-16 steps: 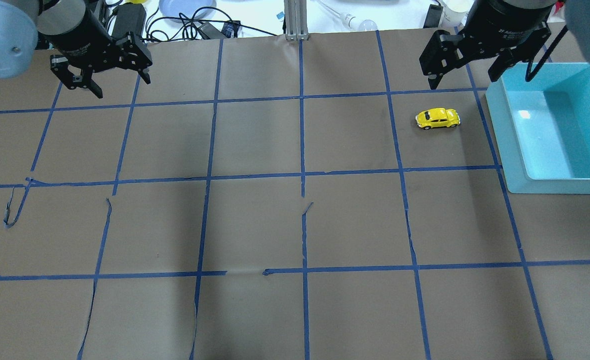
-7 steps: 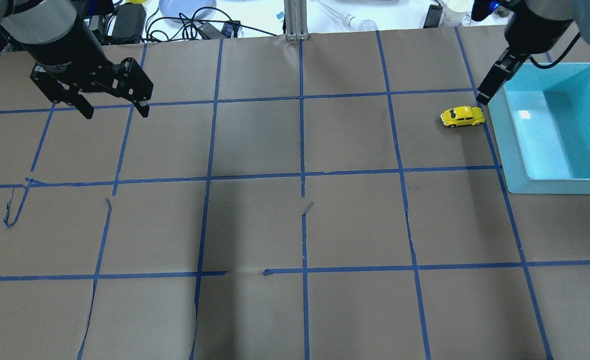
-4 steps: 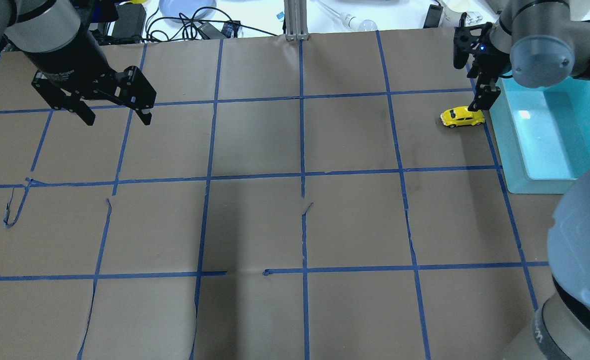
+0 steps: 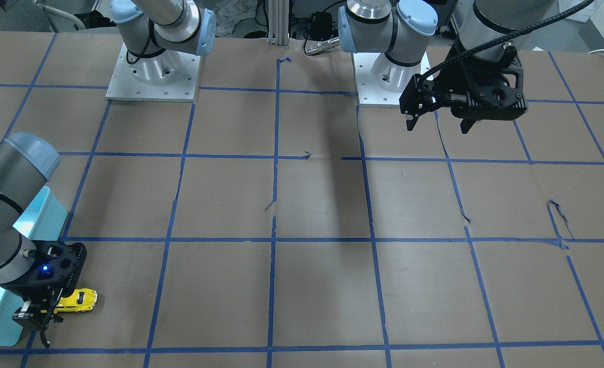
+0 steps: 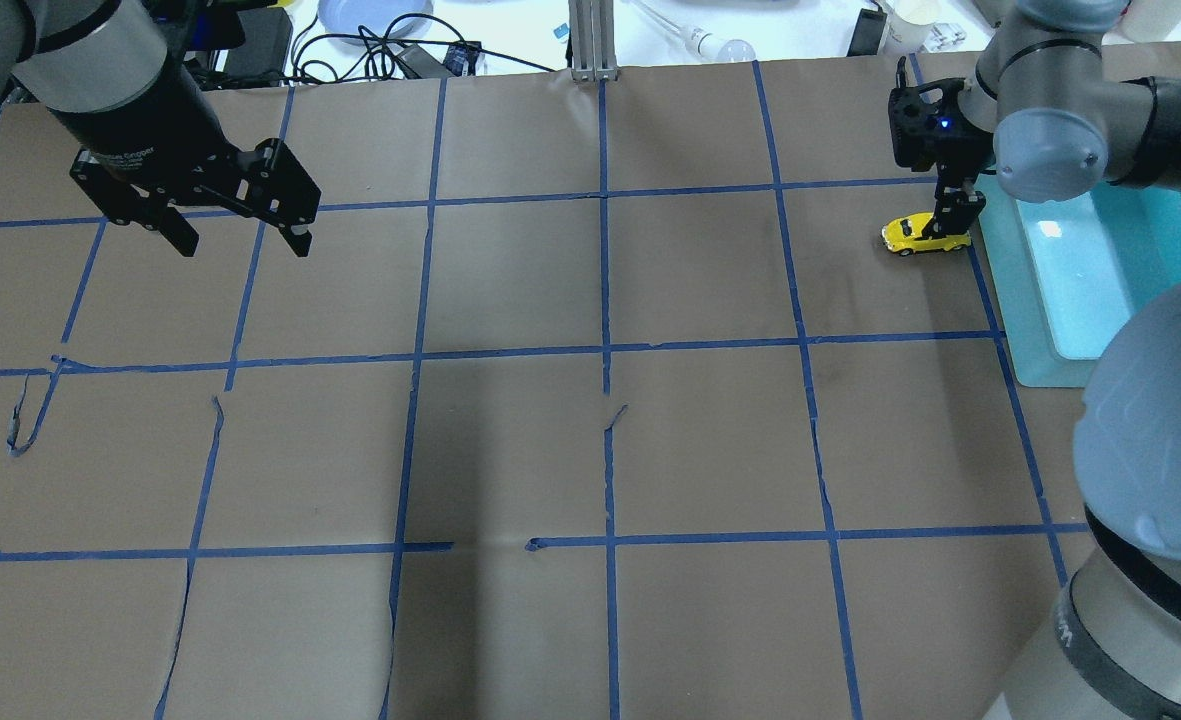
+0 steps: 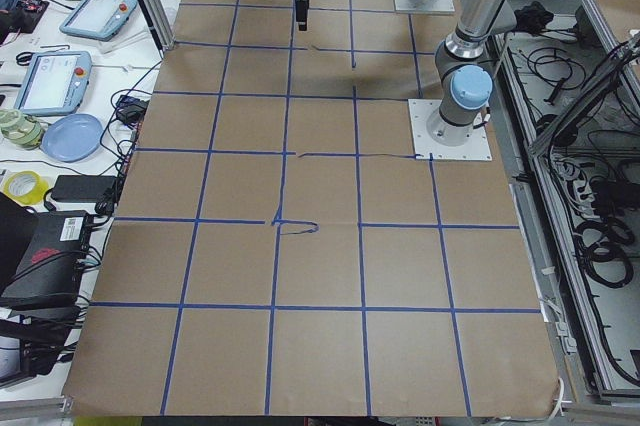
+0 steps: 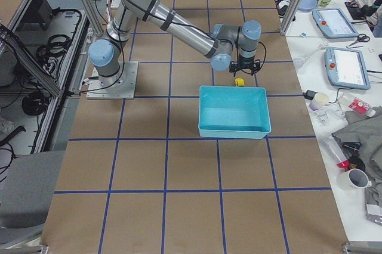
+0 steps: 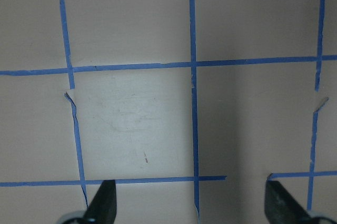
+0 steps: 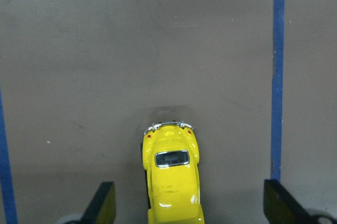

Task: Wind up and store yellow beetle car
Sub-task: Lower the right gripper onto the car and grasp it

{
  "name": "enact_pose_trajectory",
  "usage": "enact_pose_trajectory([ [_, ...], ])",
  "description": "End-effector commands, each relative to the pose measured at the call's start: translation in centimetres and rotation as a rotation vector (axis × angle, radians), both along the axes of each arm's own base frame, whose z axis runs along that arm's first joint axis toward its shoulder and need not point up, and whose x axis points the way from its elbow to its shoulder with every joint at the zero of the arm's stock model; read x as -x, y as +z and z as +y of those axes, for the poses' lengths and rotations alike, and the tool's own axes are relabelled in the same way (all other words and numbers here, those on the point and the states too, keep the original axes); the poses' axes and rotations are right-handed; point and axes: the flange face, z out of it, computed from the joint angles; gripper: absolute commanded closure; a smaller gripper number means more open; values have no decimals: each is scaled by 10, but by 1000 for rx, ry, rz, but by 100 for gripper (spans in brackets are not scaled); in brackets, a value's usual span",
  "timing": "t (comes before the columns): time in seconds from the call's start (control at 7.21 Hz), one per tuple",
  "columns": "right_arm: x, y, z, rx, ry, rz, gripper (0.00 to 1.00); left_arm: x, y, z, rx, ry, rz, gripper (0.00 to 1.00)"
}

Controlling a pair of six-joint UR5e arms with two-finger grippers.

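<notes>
As small shiny yellow beetle toy car (image 9: 171,182) lies lengthways up frame, bottom middle, black right gripper (image 9: 189,203) stands wide open, finger each side; black left gripper (image 5: 244,243) far, open

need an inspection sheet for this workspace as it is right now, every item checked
surface: table covered in brown paper with a blue tape grid; tape broken and peeling in several places
job's things: yellow beetle car on its wheels on the paper, just outside the teal bin; nothing seen in the bin
clutter: nothing seen on the paper
grippers: right gripper open, low, one finger on each side of the car; left gripper open, above bare paper
cables: arm cable runs to the left gripper; cable tangle beyond the table's far edge
surroundings: side bench with tablets and a blue plate
</notes>
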Motion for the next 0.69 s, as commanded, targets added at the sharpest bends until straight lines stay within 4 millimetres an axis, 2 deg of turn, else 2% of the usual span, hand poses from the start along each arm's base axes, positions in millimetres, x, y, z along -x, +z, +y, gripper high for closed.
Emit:
enact_pose_trajectory([
  [0.0, 1, -18, -4, 2, 69, 11, 4, 0, 1, 0, 7, -10, 1, 0],
  [0.55, 3, -31, 5, -33, 66, 28, 9, -5, -3, -1, -6, -3, -9, 0],
])
